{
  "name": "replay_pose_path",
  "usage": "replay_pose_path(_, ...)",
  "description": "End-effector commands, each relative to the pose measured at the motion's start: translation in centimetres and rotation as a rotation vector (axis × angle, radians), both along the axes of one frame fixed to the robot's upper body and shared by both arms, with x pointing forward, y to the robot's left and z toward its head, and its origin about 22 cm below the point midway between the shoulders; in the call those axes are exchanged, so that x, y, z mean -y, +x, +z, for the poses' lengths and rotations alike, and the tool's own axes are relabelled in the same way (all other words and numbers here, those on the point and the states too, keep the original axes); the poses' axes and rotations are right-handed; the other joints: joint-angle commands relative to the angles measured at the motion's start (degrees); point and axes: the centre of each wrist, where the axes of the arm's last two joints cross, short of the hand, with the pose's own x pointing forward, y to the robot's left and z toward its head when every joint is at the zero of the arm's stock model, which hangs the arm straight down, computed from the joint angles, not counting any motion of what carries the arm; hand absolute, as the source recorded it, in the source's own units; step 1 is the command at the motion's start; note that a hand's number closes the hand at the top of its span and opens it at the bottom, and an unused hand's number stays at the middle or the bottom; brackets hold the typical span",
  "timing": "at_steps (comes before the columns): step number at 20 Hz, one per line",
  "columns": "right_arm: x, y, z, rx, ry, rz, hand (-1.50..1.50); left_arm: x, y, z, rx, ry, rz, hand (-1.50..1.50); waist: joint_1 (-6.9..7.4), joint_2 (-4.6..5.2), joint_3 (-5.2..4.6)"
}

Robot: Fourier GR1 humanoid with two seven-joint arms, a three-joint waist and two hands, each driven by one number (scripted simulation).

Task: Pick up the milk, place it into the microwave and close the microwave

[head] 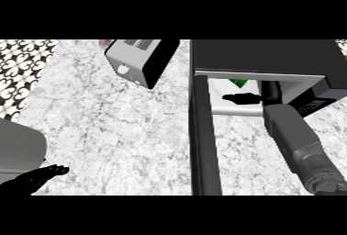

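The right hand reaches in just in front of the green milk [229, 89], which sits inside the open mouth of the dark microwave [264, 55] at the upper right. Its door [204, 147] stands swung out toward the viewer. The table [115, 128] is pale veined marble, with a silver box [136, 60] lying tilted near the far edge. Black-and-white patterned tiling [21, 64] borders the left. The left hand [35, 178] rests at the lower left, fingers relaxed.

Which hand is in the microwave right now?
The right hand, reaching inside the open microwave by the milk; the left hand rests open at the view's lower left.
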Motion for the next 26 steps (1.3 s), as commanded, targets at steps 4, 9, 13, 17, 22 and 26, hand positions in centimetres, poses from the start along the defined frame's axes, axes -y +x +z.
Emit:
replay_pose_path(4,1.0,-4.2,-5.2,-0.072,0.2,0.116,-1.5,1.2,0.7,0.4,-0.024,-0.003,-0.045,1.5,-2.46,-0.89,-0.04)
replay_pose_path(9,0.0,-5.5,-6.6,-0.086,0.263,0.162,-1.5,4.5,2.2,0.3,-0.055,0.001,-0.113,1.5,-3.66,-1.39,-0.13)
replay_pose_path(13,0.8,-7.4,-8.0,-0.095,0.272,0.167,-1.5,6.4,1.2,0.2,-0.084,-0.015,-0.105,1.5,-3.97,-1.7,-0.18)
replay_pose_path(17,3.7,-11.2,-10.2,-0.101,0.243,0.158,-1.5,8.1,3.5,0.7,-0.085,0.03,-0.193,1.5,-4.62,-1.51,-0.16)
replay_pose_path(22,7.0,-14.8,-11.0,-0.105,0.272,0.101,-1.5,10.6,4.6,-0.3,-0.064,0.086,-0.217,1.5,-5.1,-1.64,-0.22)
replay_pose_path(26,8.0,-18.3,-11.1,-0.083,0.292,0.12,-1.5,11.8,5.9,0.0,-0.051,0.122,-0.246,1.5,-5.45,-1.73,-0.29)
